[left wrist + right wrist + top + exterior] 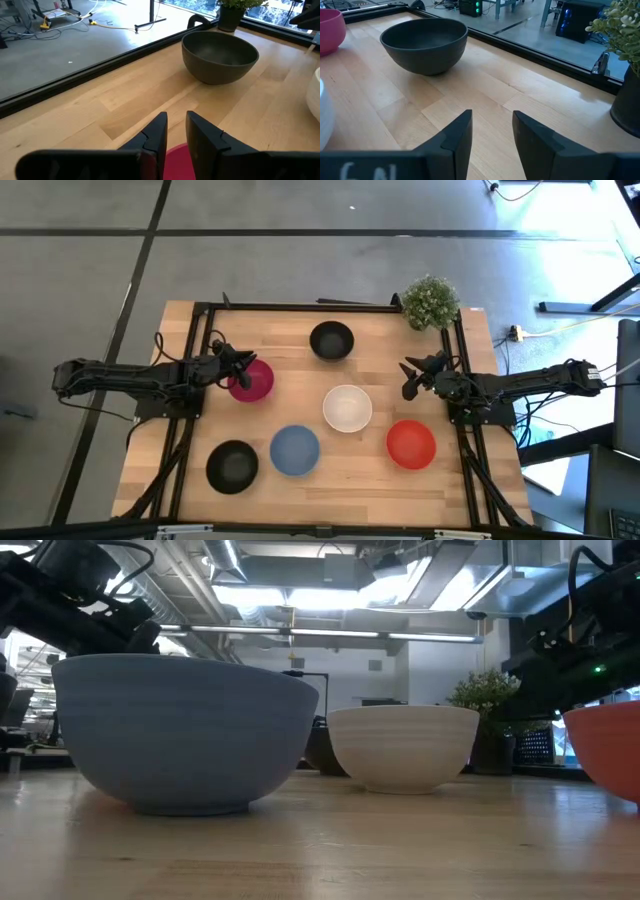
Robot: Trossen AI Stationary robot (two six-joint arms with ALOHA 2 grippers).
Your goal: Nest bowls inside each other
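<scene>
Six bowls show in the high view: a magenta bowl [252, 381], a far black bowl [331, 340], a white bowl [347, 408], a blue bowl [295, 450], a near black bowl [232, 466] and a red bowl [411, 444]. Each stands on its base on the table, none inside another. My left gripper [238, 365] [176, 132] is above the magenta bowl's left side, slightly open. My right gripper [408, 375] [492, 135] hangs open over bare wood right of the white bowl, facing the far black bowl [424, 44]. My left gripper holds nothing between its two fingers. The fingers come slanting down from the table's left.
A small green potted plant [431, 302] stands at the table's far right corner. A dark metal frame runs along the table's edges [300, 306]. Bare wood lies between the far black bowl and my right gripper. In the low view the blue bowl [180, 730] stands closest to the near edge.
</scene>
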